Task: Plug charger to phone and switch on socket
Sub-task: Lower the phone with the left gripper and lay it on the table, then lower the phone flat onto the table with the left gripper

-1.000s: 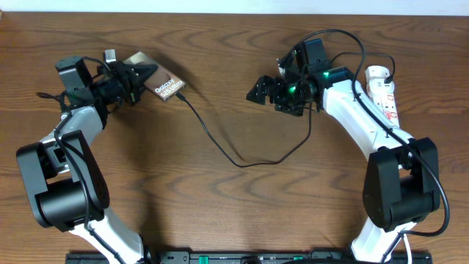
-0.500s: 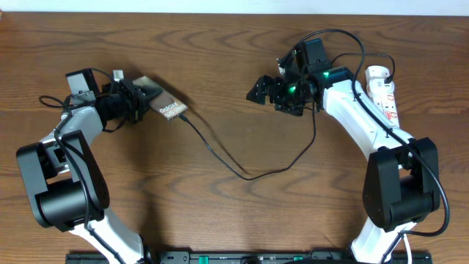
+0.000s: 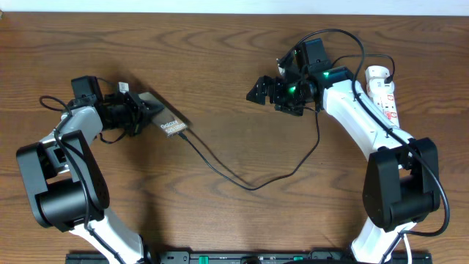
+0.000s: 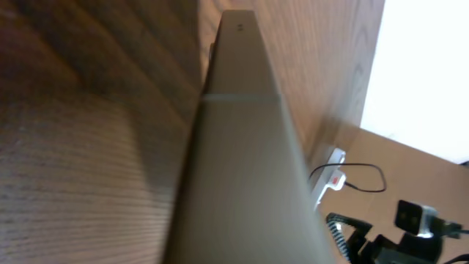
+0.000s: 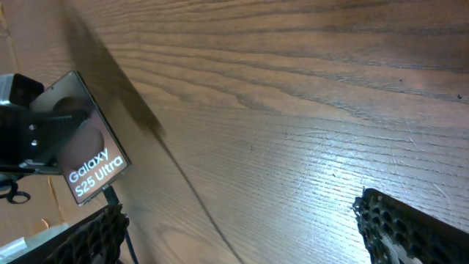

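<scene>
One phone (image 3: 165, 119) for you to watch: it's tilted, not flat, w/ the L gripper (image 3: 143, 114) closed on the end away from the cable. You can read "Galaxy S25 Ultra" on its face from the R wrist cam. From the L wrist cam you only get its thin edge close up, so the fingers aren't seen there.

The charger (image 3: 253, 187) tip meets the phone's free short edge; can't tell if it's fully seated. From there the black cable runs over the table (image 3: 234, 44), sags in a loop, then climbs toward the R arm.

The R gripper (image 3: 265, 86) is well apart from the phone, pointing toward it. Its fingers (image 5: 410, 231) are spread wide w/ nothing btwn them but bare wood.

The socket (image 3: 384, 92) is farthest from the phone, beyond the R arm, w/ a thin black lead at its far end.
</scene>
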Motion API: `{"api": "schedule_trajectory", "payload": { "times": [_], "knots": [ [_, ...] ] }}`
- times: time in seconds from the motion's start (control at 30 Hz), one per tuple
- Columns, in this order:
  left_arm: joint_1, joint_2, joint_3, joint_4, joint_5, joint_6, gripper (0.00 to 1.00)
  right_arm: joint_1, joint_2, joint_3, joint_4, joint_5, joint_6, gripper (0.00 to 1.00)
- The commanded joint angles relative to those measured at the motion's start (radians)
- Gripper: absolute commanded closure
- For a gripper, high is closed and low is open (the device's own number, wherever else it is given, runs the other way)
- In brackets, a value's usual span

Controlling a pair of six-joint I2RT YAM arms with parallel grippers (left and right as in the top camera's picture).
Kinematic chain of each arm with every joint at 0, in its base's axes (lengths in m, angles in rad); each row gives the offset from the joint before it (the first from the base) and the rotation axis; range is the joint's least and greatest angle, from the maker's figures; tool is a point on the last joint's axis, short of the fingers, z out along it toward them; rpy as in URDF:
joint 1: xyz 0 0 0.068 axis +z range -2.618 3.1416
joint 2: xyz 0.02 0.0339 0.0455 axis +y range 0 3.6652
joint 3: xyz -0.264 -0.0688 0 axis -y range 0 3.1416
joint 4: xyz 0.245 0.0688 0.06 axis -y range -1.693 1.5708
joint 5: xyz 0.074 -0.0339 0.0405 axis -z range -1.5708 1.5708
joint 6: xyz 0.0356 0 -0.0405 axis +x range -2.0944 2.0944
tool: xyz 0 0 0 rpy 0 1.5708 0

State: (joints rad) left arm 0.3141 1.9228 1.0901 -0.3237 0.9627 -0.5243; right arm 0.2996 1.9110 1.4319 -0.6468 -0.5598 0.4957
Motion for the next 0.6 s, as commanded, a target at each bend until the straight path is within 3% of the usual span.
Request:
{"api": "schedule_trajectory", "payload": {
  "times": [0.0,0.57],
  "knots": [
    [0.004,-0.004,0.013,-0.034,-0.004,0.061,0.93,-0.01,-0.005,0.023,-0.001,0.004,-0.015,0.01],
    [0.003,-0.004,0.013,-0.204,-0.128,0.132,0.93,-0.01,-0.005,0.023,-0.001,0.0,-0.015,0.01]
  ]
}}
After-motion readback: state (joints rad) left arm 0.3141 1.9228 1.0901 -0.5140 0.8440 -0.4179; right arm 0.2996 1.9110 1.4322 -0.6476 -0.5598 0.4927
